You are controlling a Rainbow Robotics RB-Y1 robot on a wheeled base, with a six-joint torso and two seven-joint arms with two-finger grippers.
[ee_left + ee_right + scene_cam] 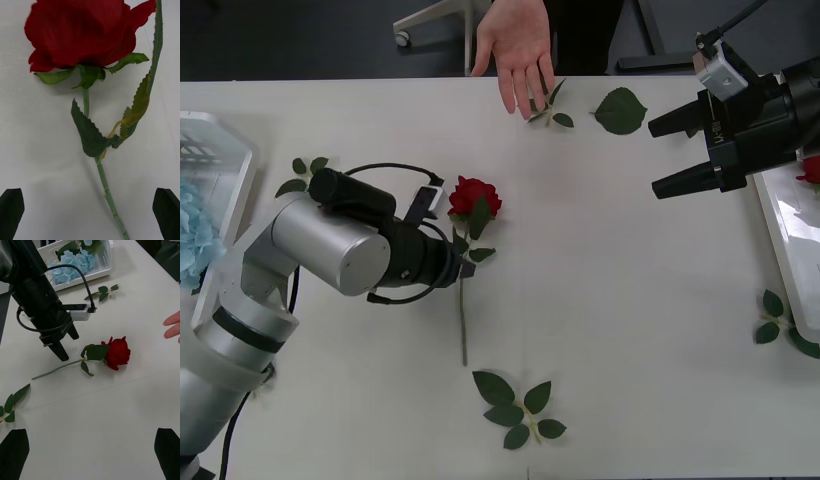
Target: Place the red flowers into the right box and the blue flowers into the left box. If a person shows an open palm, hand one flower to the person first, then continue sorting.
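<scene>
Left hand (62, 347) hovers low over the bench (620, 300), fingers spread with nothing between them, lined up on the stem of the one red flower (474, 197) lying mid-bench. Left wrist view shows the stem (107, 191) running between the two open fingers, bloom just ahead. No contact yet.

Left to right:
- Left box (230, 150) at the bench's left edge holds blue flowers (194, 235); count can't be told, partly cut off. No blue ones loose on the bench.
- Leaf sprig (305, 172) near the left arm, another (518, 410) at the front edge. Not task items.
- Red flower centre, stem toward the robot.
- Person's open palm (520, 45) at the far edge, fingers spread, held above the bench near a small sprig (548, 108). Reads as a hand-over request.
- Big loose leaf (620, 110) right of that.
- Right hand (675, 155) raised above the bench, fingers apart, empty.
- Right box (785, 230) at the right edge, a bit of red (810, 170) inside.

Judgement: blue looks done, red nearly. Left to do: grasp this rose; with the palm up it likely goes to the person first.
</scene>
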